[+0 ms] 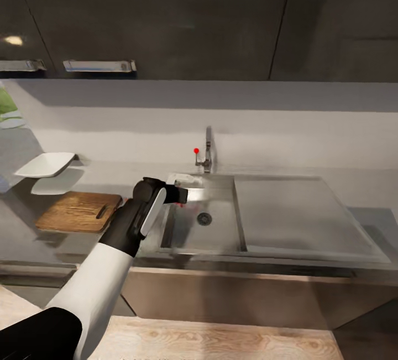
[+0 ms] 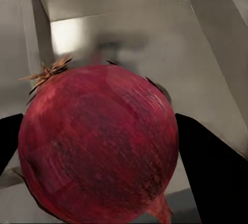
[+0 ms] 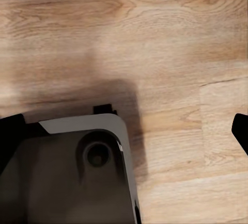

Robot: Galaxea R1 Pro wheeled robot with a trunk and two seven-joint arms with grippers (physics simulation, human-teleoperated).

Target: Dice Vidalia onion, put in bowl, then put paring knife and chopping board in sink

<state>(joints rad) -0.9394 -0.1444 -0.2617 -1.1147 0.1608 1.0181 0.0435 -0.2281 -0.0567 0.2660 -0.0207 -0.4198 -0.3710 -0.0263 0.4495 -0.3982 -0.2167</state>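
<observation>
Nearest the left wrist camera is the dark red, rounded Vidalia onion [image 2: 98, 144] with its dry brown tuft, seated between the two black fingers [image 2: 214, 175] of the left gripper [image 1: 179, 194], which are closed against its flanks; the onion is held, and the grey walls of the basin show behind it. From the head view the gripper hangs over the left part of the rectangular grey metal sink [image 1: 218, 238], just left of the round drain hole [image 1: 204, 218] and in front of the curved chrome tap [image 1: 208, 152] with its red knob. Judgement: the lift out of the sink is in hand, and the coming move turns on the carry leftward from the sink to the dark-brown rectangular wooden chopping board [image 1: 77, 212], which lies on the table just left of the sink, its long axis running along the table front and its handle slot at the end nearer the sink. The left arm is plainly the nearer one for this. Farther left of the sink, behind the board, sits the shallow white squarish bowl [image 1: 45, 164]. The paring knife cannot be made out. The smooth grey glossy table [image 1: 33, 238] runs under dark wall cabinets and a pale grey backsplash. The right wrist camera looks down on pale wood-grain flooring [image 3: 170, 53] and part of the robot's grey base; the state of the right fingers cannot be told.
</observation>
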